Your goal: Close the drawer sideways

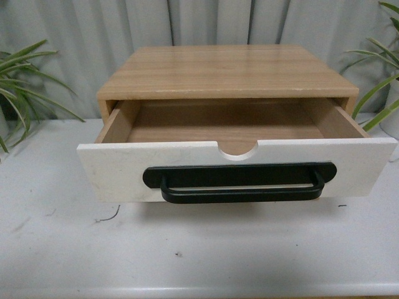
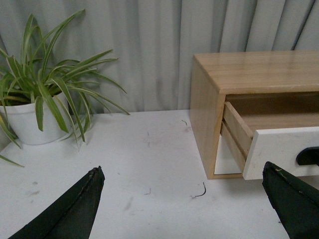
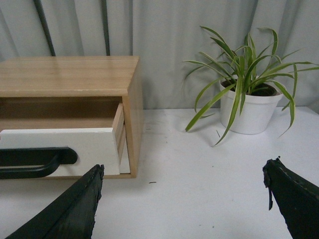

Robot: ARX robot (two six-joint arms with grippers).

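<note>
drawer (image 1: 124,171) sits pulled out of the wooden cabinet (image 1: 224,71) on the white table (image 1: 187,255). left gripper (image 2: 182,169) is spread wide, one finger near the drawer's front corner. right gripper (image 3: 182,167) is equally wide, one finger near the black handle (image 3: 35,162).

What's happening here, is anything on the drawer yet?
Nothing is handling the drawer at the moment. It stands pulled well out of the wooden cabinet on the white table. The left fingers and right fingers are spread open, one set off each side of the cabinet, touching nothing.
</note>
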